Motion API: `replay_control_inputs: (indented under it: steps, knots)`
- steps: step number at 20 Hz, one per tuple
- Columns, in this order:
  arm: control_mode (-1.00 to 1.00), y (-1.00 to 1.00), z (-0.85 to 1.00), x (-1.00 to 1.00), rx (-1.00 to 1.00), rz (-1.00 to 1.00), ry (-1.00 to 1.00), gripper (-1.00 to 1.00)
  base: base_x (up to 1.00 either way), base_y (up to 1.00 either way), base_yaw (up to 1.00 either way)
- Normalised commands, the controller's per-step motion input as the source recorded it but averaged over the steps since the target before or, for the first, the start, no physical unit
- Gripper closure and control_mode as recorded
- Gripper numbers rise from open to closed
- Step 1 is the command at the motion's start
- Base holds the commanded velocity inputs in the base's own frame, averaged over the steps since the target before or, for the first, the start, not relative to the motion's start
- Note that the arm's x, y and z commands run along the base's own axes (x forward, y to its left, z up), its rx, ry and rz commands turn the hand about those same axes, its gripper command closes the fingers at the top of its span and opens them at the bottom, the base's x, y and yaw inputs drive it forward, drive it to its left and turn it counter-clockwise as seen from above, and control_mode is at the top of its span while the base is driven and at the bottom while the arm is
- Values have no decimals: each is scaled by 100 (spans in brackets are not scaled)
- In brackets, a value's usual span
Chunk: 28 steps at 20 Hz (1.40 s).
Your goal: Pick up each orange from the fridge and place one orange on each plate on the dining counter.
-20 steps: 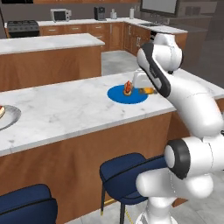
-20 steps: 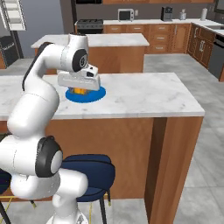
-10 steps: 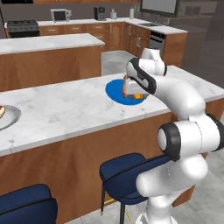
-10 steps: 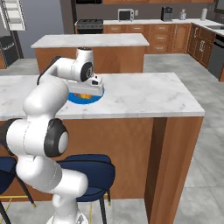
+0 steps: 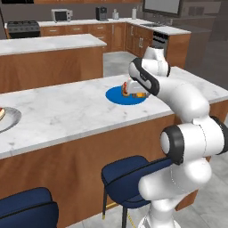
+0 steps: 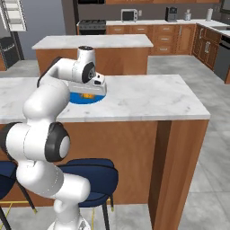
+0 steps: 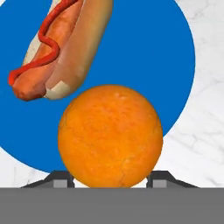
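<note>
Nearest you, two dark blue stools (image 5: 133, 176) stand tucked against the brown wooden side of the dining counter (image 5: 67, 116), whose white-grey marbled top runs from the left edge of the left base view to its right end.

Look at the hand view: the gripper (image 7: 109, 177) is pinching the bright orange (image 7: 110, 135), one dark fingertip (image 7: 61, 179) on each side of the fruit. The orange sits over the blue plate (image 7: 144, 52), close to that plate's rim, and a hot dog (image 7: 61, 43) with a red squiggle of sauce lies on the plate just beside it (whether the orange is resting on the plate or held a little above it, you cannot tell).

From the right base view the plate lies about midway along the counter top, nearer the far edge, with the arm bent down over it. At the counter's left end in the left base view you can see the rim of a pale grey plate (image 5: 11, 120) with a small reddish item on it, well apart from the blue one.

Beyond the counter stands a second marble-topped island (image 6: 94, 42), and behind that a row of wooden cabinets (image 6: 179, 36) carrying a microwave (image 6: 129, 15) along the back wall.
</note>
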Motion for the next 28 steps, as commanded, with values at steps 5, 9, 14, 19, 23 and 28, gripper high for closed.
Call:
replay_control_inputs:
  steps: [5,9,14,19,23,28]
  knots:
    - [-100,4,1,19,-1,0,0,100,0,0,0]
    - [-100,1,13,70,-7,7,0,100,0,0,0]
    - [-100,0,14,36,-6,9,6,100,0,0,0]
    - [-100,0,-2,10,0,2,1,100,0,0,0]
    - [-100,0,0,-3,0,0,0,-100,0,0,0]
    - [-100,0,0,-18,0,0,0,-100,0,0,0]
